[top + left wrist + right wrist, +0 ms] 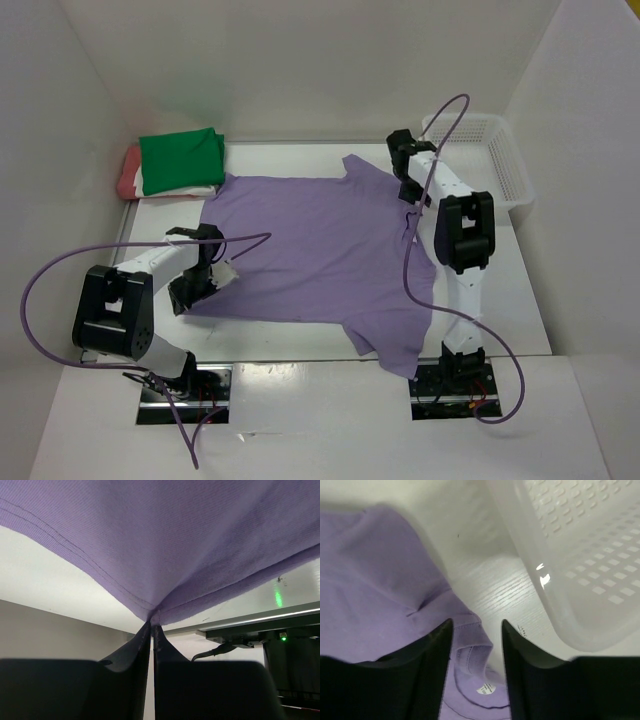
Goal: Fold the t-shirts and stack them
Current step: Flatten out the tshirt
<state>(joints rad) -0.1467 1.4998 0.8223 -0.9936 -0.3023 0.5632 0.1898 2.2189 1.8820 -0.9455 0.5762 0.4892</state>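
The left gripper [151, 622], near left, has its dark fingers pressed together on a stitched hem corner of the lavender t-shirt [320, 250], and the fine knit cloth tents up from the pinch. The shirt lies spread flat across the middle of the white table [520, 290]. At its collar, far right, the right gripper [476, 625] stands partly open and grips nothing, with the collar and label between its fingers. Just to the right is a perforated white plastic basket [500, 160]. Far left, a folded green t-shirt [180, 158] tops a cream-white t-shirt [185, 190] and a salmon-red t-shirt [128, 172].

Right gripper [477, 626] partly open, lavender shirt [375, 580] collar and label [482, 690] between fingers; white mesh basket [580, 555] close at right.
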